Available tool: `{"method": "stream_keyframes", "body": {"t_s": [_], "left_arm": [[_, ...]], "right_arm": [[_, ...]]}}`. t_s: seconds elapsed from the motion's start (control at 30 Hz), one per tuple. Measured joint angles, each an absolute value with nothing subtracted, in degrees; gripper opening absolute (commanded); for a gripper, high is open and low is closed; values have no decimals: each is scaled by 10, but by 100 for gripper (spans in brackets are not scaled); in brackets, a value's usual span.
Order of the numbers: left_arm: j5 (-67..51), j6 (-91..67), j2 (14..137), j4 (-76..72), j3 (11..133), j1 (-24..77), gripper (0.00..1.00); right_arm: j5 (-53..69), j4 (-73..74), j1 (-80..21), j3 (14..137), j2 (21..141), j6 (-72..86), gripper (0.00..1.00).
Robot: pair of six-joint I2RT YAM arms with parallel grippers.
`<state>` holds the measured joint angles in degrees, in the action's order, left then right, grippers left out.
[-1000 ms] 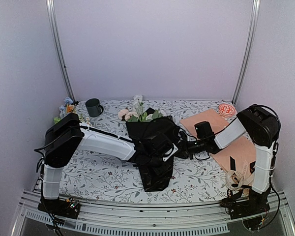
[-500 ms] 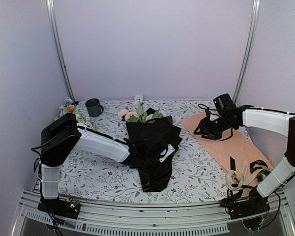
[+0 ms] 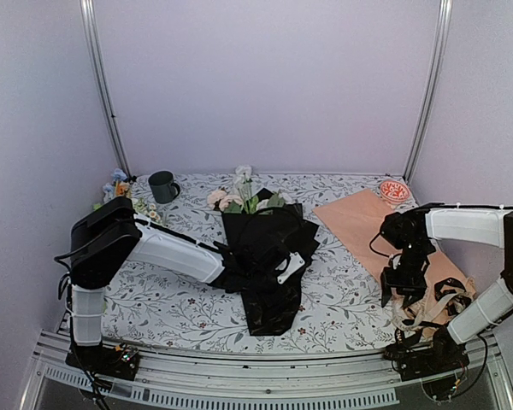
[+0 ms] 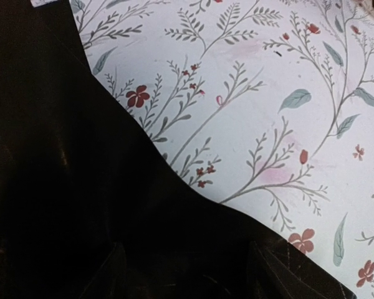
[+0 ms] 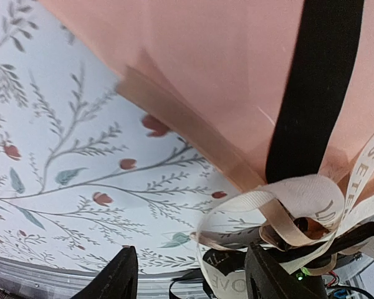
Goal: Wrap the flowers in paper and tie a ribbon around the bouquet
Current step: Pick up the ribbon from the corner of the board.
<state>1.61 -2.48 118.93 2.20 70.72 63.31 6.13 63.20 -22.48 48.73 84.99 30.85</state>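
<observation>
Floral counter point(image 3: 179, 303): the bouquet point(image 3: 269, 248) lies mid-counter, blooms toward the far side. Left gripper point(image 4: 184, 274) is buried in its black paper, so I cannot tell the grip. The ribbon point(image 5: 280, 199) is heaped near right, with the right gripper point(image 5: 194, 274) wide and empty above it.

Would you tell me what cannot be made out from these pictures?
Stems of the flowers: top view, wrapped inside the paper.
Whether the left gripper grips the paper: left wrist view, dark fingers merge with it.
Ends of the ribbon: right wrist view, cut off at bottom and right edges.
What the red round object is: top view, too small.
</observation>
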Motion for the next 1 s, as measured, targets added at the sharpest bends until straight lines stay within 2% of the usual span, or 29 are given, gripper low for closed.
{"method": "stream_keyframes", "body": {"t_s": [0.2, 0.3, 0.33, 0.37, 0.53, 0.63, 0.73, 0.8, 0.87, 1.0], "left_arm": [[7, -20, 1189, 19, 705, 633, 68], [6, -19, 1189, 17, 704, 633, 68], [6, -19, 1189, 16, 703, 633, 68], [6, -19, 1188, 16, 703, 633, 67], [7, -19, 1188, 11, 700, 633, 68], [6, -19, 1188, 11, 699, 633, 68], [6, -19, 1188, 10, 699, 633, 67], [6, -19, 1188, 10, 698, 633, 68], [6, -19, 1188, 8, 697, 633, 68], [7, -19, 1188, 7, 697, 632, 68]], "right_arm": [[82, 632, -225, 461, 854, 308, 40], [106, 606, -225, 451, 864, 299, 21], [110, 600, -225, 451, 868, 293, 6], [112, 594, -225, 451, 871, 293, 1], [110, 583, -225, 461, 877, 284, 0], [86, 603, -221, 515, 874, 279, 0], [49, 614, -202, 655, 866, 266, 0], [31, 600, -186, 790, 864, 244, 0], [29, 551, -175, 957, 863, 215, 0], [75, 433, -173, 1119, 824, 164, 0]]}}
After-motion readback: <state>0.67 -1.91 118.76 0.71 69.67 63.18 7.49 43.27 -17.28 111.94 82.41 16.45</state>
